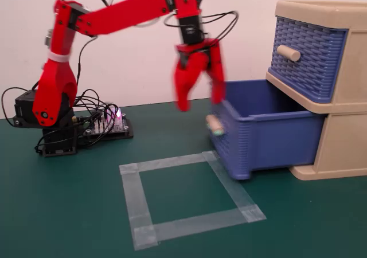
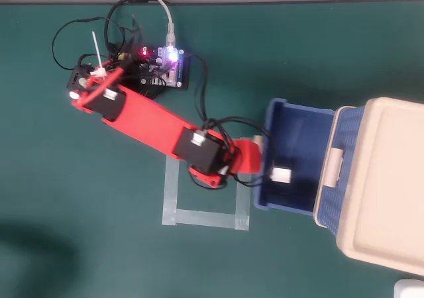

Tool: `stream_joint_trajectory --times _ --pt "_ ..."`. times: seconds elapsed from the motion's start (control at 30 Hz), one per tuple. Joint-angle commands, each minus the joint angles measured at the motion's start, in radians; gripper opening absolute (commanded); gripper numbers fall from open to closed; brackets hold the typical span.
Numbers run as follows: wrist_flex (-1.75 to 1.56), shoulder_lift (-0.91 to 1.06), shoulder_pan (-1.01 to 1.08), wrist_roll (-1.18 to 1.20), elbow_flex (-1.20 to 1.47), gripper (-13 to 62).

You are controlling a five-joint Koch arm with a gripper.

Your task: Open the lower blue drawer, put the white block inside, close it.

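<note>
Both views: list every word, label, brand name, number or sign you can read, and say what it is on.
None can be read.
Beige cabinet, lower blue drawer, white block: no print or labels visible.
Red arm: small white patches in the overhead view, too small to read.
Circuit board: only lit LEDs show; any marking is too small.
Tape square: blank.

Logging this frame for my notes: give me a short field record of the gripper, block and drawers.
gripper: red gripper, open, empty, at the front of the lower drawer
block: small white studded brick, lying inside the lower drawer
lower drawer: blue basket-weave plastic drawer, partly open, green-tipped handle
upper drawer: similar blue drawer, shut
cabinet: beige plastic cabinet
</note>
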Motion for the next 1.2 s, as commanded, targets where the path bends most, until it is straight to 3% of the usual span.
stream_joint_trajectory --times 0.0,0.2,0.33,0.43,0.53,0.67,0.77,0.9,1.0,1.17 --pt "-0.164 -0.083 -0.038 0.014 -0.106 33.7" --pt "-0.416 -0.357 -0.095 0.103 -0.483 33.8" --pt "-0.379 -0.411 -0.095 0.117 -0.64 33.9" --pt "-0.058 -0.259 -0.084 0.115 -0.663 33.8" --pt "0.399 -0.015 0.063 0.066 -0.649 33.9" --pt "0.371 0.288 0.318 -0.173 -0.342 33.8" --pt "0.344 0.529 0.607 -0.555 0.137 33.8" --pt "0.262 0.681 0.957 -0.991 0.719 33.9" --pt "0.1 0.833 1.043 -1.075 1.155 33.8" --pt "-0.064 1.173 1.054 -1.068 1.643 34.1"
